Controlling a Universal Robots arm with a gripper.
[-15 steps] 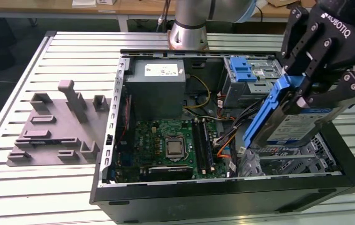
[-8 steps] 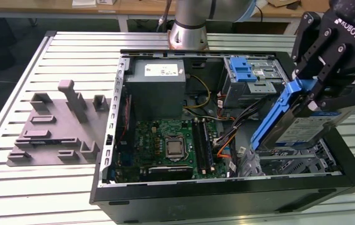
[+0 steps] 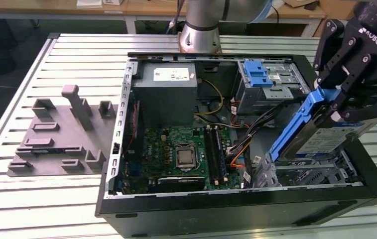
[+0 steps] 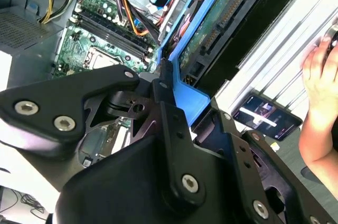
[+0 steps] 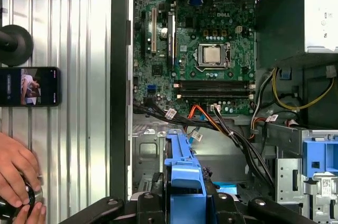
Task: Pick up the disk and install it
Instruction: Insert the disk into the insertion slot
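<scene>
Blue-bracketed disk (image 3: 321,137): held tilted, long axis slanting down into case (image 3: 241,204) at the exterior view's right.
Gripper (image 3: 347,107): clamped on disk.
First wrist view: a hand (image 5: 16,182), phone (image 5: 29,86) seen beside case.

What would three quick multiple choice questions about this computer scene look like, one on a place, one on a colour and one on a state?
1. Where is the disk?
A. on the grey fixture plate
B. held tilted above the open case's corner
C. on the power supply

2. What colour is the disk's bracket?
A. blue
B. red
C. yellow

3. What state is the tool in?
A. open, holding nothing
B. shut on the disk
C. resting on the table

Answers:
1 B: it hangs slanted over the open case.
2 A: blue edges show in both wrist views.
3 B: its fingers clamp the disk.
</scene>
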